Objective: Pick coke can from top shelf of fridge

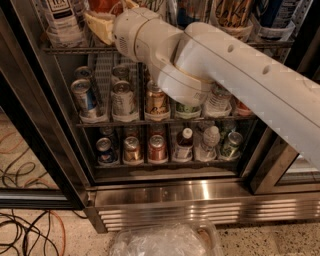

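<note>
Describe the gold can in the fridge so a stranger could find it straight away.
In the fridge, go to the middle wire rack, one level below where the robot's hand reaches in at the top. The gold can stands third from the left in the front row, the only gold one, right of a silver can.

My gripper (pixel 101 26): cream-tan, up at the grey wire top shelf (pixel 65 49). Arm (pixel 240 75): white. Red-orange patch just above the gripper, possibly the coke can (pixel 102 5). Fridge (pixel 200 197): brushed steel base, black frame. Lower racks: gold-orange can (pixel 156 102), red can (pixel 157 148), green can (pixel 231 144).
</note>
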{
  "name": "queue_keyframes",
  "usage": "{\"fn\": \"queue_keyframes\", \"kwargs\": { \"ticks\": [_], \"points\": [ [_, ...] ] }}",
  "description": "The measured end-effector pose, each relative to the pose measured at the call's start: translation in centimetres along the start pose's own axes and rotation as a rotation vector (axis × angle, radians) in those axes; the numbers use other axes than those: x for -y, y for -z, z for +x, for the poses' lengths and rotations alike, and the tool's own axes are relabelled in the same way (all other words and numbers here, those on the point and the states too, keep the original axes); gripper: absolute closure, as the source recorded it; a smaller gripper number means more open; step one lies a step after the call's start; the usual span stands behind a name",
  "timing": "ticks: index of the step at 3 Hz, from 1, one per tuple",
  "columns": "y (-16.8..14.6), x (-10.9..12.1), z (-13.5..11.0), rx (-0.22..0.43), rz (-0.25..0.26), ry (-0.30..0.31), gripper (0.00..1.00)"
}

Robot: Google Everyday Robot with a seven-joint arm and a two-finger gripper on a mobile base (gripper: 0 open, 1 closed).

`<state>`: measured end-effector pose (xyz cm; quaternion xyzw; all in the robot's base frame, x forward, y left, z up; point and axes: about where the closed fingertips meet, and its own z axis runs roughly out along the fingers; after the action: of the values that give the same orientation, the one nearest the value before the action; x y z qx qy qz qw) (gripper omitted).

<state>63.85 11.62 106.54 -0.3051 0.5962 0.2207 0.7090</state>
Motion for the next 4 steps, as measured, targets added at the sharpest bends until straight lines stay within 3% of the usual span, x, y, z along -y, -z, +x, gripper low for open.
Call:
{"fn": "queue_keyframes", "kwargs": {
  "ticks": [1, 3, 4],
  "points": [
    [0.0, 0.0, 0.0, 0.0, 0.0, 0.0, 1.0],
    [0.0, 0.4, -1.1, 0.03, 0.014, 0.009, 1.0],
    [1.0, -0.1, -1.7, 0.059, 0.02, 0.047, 1.0]
  ]
}}
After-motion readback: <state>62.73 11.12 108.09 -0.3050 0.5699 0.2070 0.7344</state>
